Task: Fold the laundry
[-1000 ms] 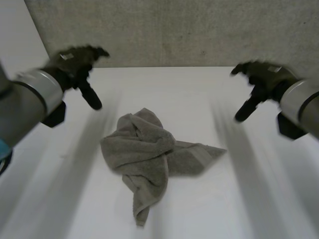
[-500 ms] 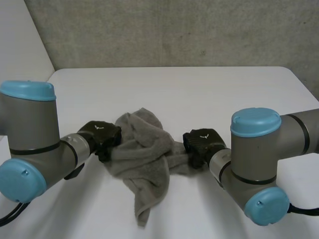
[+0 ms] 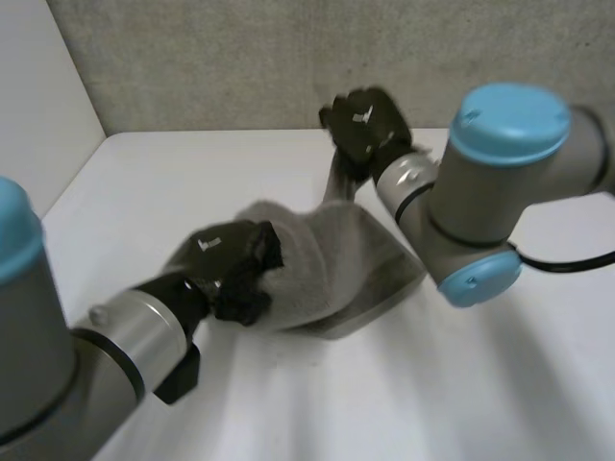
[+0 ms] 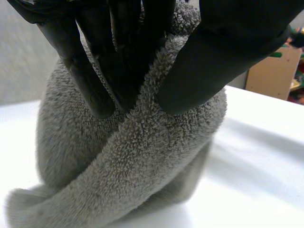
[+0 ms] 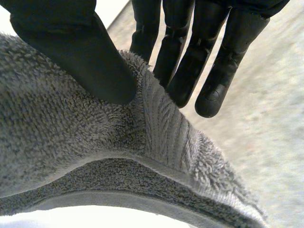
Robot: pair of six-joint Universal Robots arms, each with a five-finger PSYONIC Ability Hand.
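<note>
1. White table [image 3: 192, 182] takes up most of the scene, with a rough grey wall [image 3: 240, 67] behind it at 12 o'clock. A grey towel [image 3: 332, 254] hangs between the two hands near the table's middle, lifted off the surface.
2. At 9 o'clock of the towel, the left hand [image 3: 226, 269] is closed on the cloth. Its wrist view shows its fingers [image 4: 92, 80] and thumb clamping a thick, rolled bunch of the cloth from opposite sides, with the bulk of the towel hanging in the air below them.
3. Between 12 and 1 o'clock of the towel, the right hand [image 3: 363, 125] is held well above the table. In its wrist view, thumb and fingers [image 5: 190, 61] pinch the towel's flat, ribbed hem between them. A strip of cloth runs down from this grip to the rest of the towel.
4. Judging by the crumpled mass, the step in hand is opening the towel out. No fold appears to have been made, so the task looks to be at its start.
5. The next move calls for drawing the hands apart, toward 9 and 3 o'clock, until the cloth hangs or lies flat. The right hand has a proper edge. The left holds a bunch, not a corner, so it will likely need to let go and take the hem again before any fold can be laid.
</note>
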